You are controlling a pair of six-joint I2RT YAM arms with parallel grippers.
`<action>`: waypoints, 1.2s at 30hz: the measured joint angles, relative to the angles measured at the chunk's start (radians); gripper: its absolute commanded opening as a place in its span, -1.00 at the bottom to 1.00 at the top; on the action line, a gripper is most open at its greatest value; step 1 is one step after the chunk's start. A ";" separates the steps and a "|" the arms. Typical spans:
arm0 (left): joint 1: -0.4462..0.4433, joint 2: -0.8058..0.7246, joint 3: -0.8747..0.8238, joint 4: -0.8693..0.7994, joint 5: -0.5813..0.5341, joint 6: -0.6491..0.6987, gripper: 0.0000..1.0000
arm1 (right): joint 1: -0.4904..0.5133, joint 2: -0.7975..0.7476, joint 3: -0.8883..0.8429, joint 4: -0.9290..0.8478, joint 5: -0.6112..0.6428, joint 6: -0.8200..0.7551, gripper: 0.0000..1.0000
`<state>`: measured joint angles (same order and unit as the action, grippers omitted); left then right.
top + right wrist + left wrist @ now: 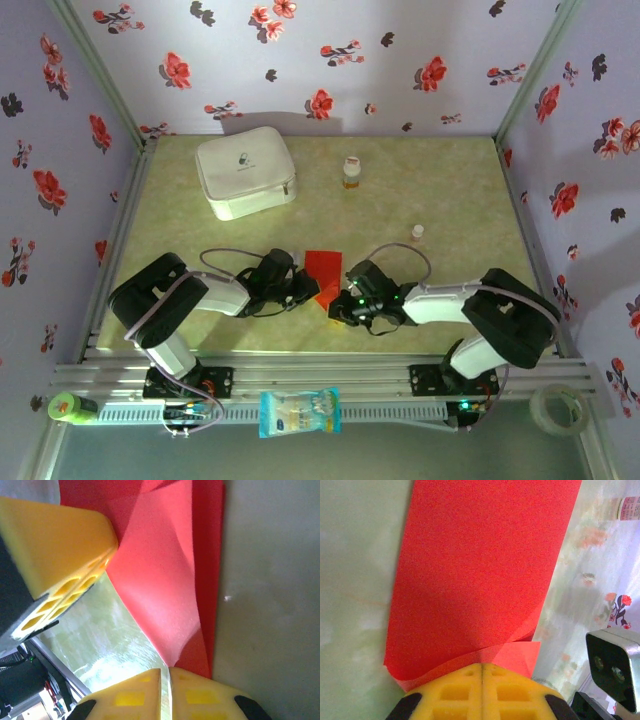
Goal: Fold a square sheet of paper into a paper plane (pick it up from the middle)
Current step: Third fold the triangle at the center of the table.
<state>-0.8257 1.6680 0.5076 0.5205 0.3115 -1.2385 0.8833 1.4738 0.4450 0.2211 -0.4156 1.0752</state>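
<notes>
The red sheet of paper [322, 268], partly folded, lies near the middle of the surface [430, 190], with its 6 o'clock end lifted. The left hand [303, 290], at the sheet's 8 o'clock, has its fingers pressed together on the paper's edge, and the right hand [336, 303], at 5 o'clock, is part open at a folded corner

One red sheet [322, 266], one case [245, 172], two bottles [350, 172] [417, 232], one packet [299, 412].

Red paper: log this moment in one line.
stage: mid-fold | square sheet of paper: partly folded, between the arms | left gripper: shut on its edge | right gripper: part open at it
</notes>
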 measured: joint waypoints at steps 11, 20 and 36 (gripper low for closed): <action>0.000 0.001 0.000 0.003 0.003 0.000 -1.00 | -0.002 -0.119 -0.064 -0.052 -0.013 0.009 -0.76; 0.000 0.001 -0.020 0.043 0.002 -0.001 -1.00 | -0.046 -0.323 0.002 -0.211 0.084 0.039 -0.72; 0.000 0.002 -0.021 0.048 0.001 -0.002 -1.00 | -0.052 0.004 0.112 -0.066 0.043 0.161 -0.79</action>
<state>-0.8257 1.6699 0.4866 0.5682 0.3122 -1.2400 0.8310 1.4780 0.5568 0.1555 -0.3729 1.2358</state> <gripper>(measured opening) 0.047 0.108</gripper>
